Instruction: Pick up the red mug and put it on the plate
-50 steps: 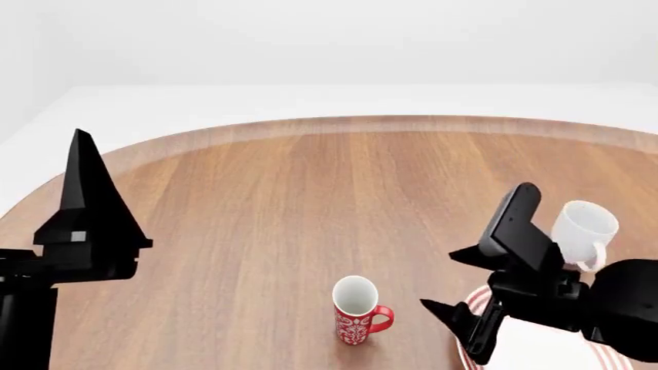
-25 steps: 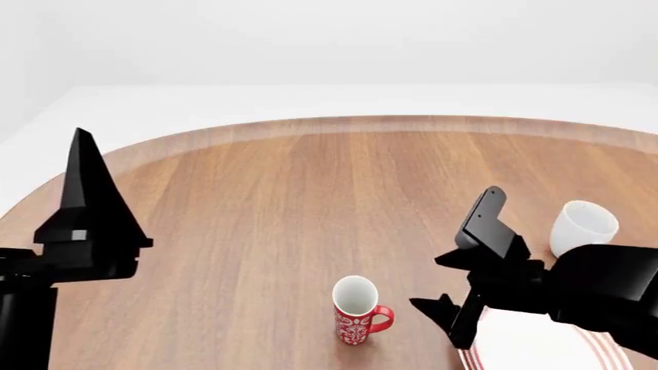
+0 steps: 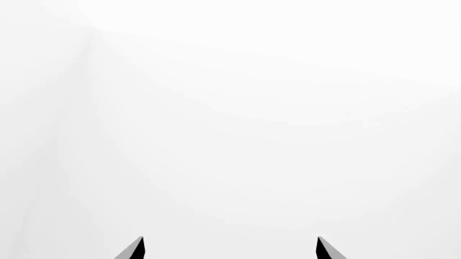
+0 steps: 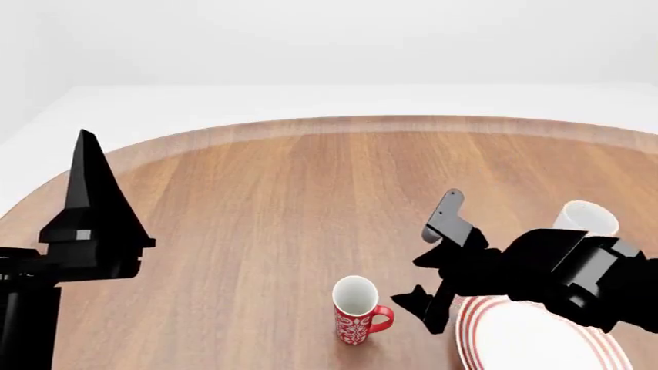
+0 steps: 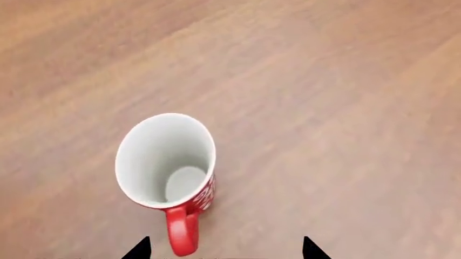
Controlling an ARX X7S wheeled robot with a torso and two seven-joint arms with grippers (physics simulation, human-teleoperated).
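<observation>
The red mug (image 4: 355,316) stands upright near the table's front, white inside, with its handle (image 4: 384,316) pointing right. In the right wrist view the red mug (image 5: 167,161) is seen from above, its handle (image 5: 181,232) reaching in between the fingertips, nearer one of them. My right gripper (image 4: 427,258) is open and empty, just right of the mug and a little above the table; it also shows in the right wrist view (image 5: 224,251). The plate (image 4: 471,339), white with red rings, lies at the front right, partly under my right arm. My left gripper (image 4: 88,193) points up at the far left, open and empty.
A plain white mug (image 4: 588,217) stands behind the plate, partly hidden by my right arm. The wooden table (image 4: 308,193) has a curved far edge, with white floor and wall beyond. The left wrist view shows only my left gripper (image 3: 229,249) against white wall.
My right arm has moved left and lower toward the red mug, uncovering more of the plate and hiding part of the white mug. The left arm and the red mug have not moved.
</observation>
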